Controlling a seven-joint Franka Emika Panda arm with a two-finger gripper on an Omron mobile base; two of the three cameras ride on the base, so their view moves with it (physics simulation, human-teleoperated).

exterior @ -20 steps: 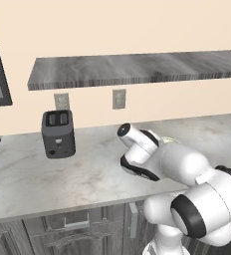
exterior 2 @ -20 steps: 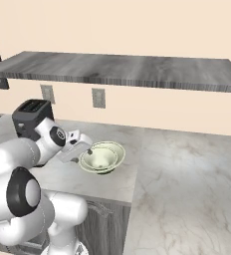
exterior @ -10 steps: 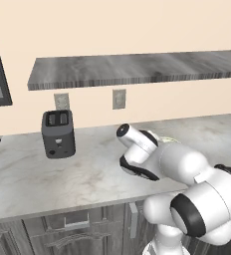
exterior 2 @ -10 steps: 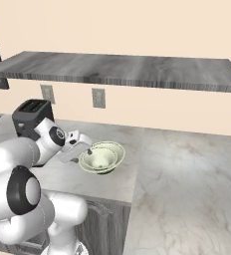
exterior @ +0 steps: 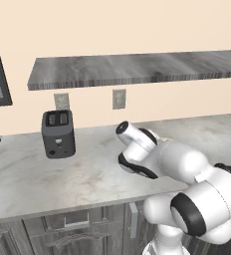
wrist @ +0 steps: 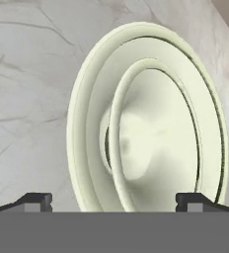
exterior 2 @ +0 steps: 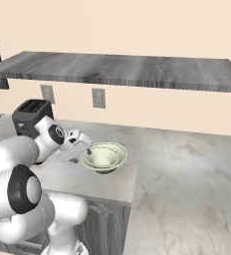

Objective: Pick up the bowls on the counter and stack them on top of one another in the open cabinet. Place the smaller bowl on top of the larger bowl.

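Over the last second almost nothing has changed: the claw (exterior 2: 87, 151) remains spread wide at centre left of the right base view, with the larger bowl (exterior 2: 104, 157) shifted only slightly right, away from it. The smaller bowl (wrist: 156, 138) already sits nested inside it, centre of the hand view, both resting on the pale surface (exterior 2: 187, 169). Nothing is gripped yet; the open cabinet (exterior 2: 132, 71), the dark slab across the top, carries no bowl.
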